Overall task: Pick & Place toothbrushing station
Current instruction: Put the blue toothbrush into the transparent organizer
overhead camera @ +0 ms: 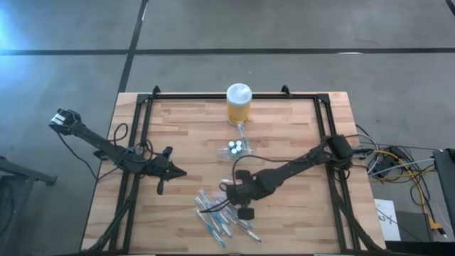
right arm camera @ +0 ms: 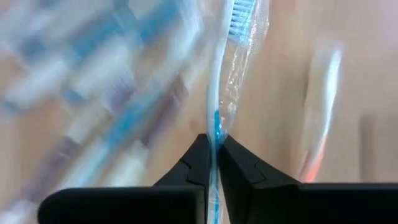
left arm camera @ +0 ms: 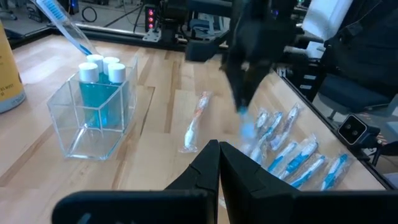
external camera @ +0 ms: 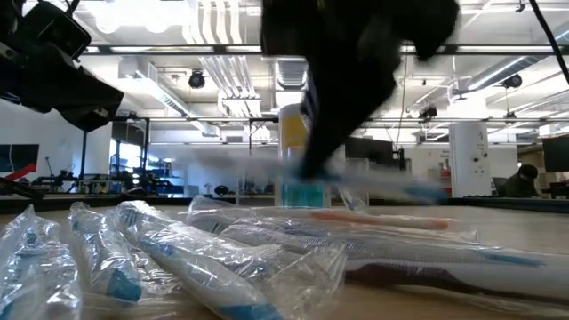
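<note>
The toothbrushing station, a clear plastic holder [overhead camera: 237,148] [left arm camera: 93,118], stands on the wood mid-table. It holds blue bottles with white caps and one toothbrush [left arm camera: 65,25] that leans out of it. My right gripper [overhead camera: 229,189] [right arm camera: 212,149] is over the far edge of a pile of wrapped toothbrushes [overhead camera: 222,217] and is shut on a blue-and-white wrapped toothbrush [right arm camera: 227,56]. My left gripper [overhead camera: 174,171] [left arm camera: 219,149] waits shut at the left, touching nothing. An orange wrapped toothbrush [left arm camera: 194,124] lies alone between the holder and the pile. My right gripper pinches the toothbrush's handle [right arm camera: 215,121], in its clear wrapper, between the two fingers. The fingers come slanting down from above. The brush reaches on beyond the fingertips, with its bristle head [right arm camera: 239,15] at the far end. In the low view it hangs about level [external camera: 364,185], clear of the table.
A yellow jar with a white lid [overhead camera: 239,104] stands at the table's far edge, just behind the holder. Black frame rails [overhead camera: 142,128] run along the table's left, right and far sides. Bare wood lies left of the holder.
</note>
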Tool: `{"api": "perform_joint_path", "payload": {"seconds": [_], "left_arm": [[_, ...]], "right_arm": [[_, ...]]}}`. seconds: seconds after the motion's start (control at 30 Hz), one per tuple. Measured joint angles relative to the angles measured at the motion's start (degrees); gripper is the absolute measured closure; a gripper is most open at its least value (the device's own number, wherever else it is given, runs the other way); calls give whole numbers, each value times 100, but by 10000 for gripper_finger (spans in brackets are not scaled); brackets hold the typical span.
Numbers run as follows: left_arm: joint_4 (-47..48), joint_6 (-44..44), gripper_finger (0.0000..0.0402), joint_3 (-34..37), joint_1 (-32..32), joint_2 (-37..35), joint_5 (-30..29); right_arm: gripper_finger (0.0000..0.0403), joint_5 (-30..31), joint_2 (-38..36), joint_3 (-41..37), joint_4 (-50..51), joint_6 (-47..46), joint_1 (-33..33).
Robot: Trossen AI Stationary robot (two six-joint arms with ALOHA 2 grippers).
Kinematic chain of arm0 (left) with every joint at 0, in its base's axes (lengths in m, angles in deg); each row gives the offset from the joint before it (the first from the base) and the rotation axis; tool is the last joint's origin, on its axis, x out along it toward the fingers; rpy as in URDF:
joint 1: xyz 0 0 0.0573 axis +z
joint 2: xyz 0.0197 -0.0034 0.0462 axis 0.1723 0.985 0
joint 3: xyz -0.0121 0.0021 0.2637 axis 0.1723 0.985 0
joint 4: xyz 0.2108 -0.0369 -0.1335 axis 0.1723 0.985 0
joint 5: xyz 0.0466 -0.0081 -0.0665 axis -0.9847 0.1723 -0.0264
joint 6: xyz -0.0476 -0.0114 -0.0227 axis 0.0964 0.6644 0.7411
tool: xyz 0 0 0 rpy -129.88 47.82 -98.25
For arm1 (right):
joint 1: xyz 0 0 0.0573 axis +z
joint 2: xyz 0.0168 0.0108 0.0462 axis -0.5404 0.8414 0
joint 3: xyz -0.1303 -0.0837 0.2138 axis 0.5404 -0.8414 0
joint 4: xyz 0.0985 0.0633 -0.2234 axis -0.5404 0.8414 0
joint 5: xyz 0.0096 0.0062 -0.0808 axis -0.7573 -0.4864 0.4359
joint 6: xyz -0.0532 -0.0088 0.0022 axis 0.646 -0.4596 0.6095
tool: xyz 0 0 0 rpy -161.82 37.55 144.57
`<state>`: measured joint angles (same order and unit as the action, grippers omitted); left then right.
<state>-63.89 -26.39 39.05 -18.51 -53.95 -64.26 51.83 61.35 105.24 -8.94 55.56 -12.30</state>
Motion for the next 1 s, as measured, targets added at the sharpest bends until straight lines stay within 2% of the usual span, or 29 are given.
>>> {"api": "perform_joint_path", "payload": {"seconds": [0.1,0.23,0.3,0.37,0.43,0.57,0.73,0.9,1.0], "left_arm": [[-7,-3,388,2,1,-1,0],[-85,-34,388,2,-1,7,0],[-231,-35,388,2,0,51,-1],[-400,-65,388,-21,-4,122,81],[-554,-180,387,-106,-26,251,179],[-936,-486,378,-298,-30,717,131],[-1646,-1135,334,-695,-27,1615,34],[-2143,-1448,278,-1235,7,2383,-792],[-2272,-1273,248,-1556,80,2646,-907]], "right_arm": [[389,54,-324,-1,-161,126,36],[390,516,-812,-38,-610,653,159],[390,535,-1107,-214,-1184,1127,210],[390,287,-1370,-552,-2019,1454,183],[390,99,-1642,-1049,-2750,1567,80],[391,153,-1996,-2190,-4553,1855,-145],[391,93,-1924,-3190,-6767,1958,-376],[390,225,-1717,-3376,-7361,2067,-545],[390,505,-1712,-3327,-7299,2255,-531]]}}
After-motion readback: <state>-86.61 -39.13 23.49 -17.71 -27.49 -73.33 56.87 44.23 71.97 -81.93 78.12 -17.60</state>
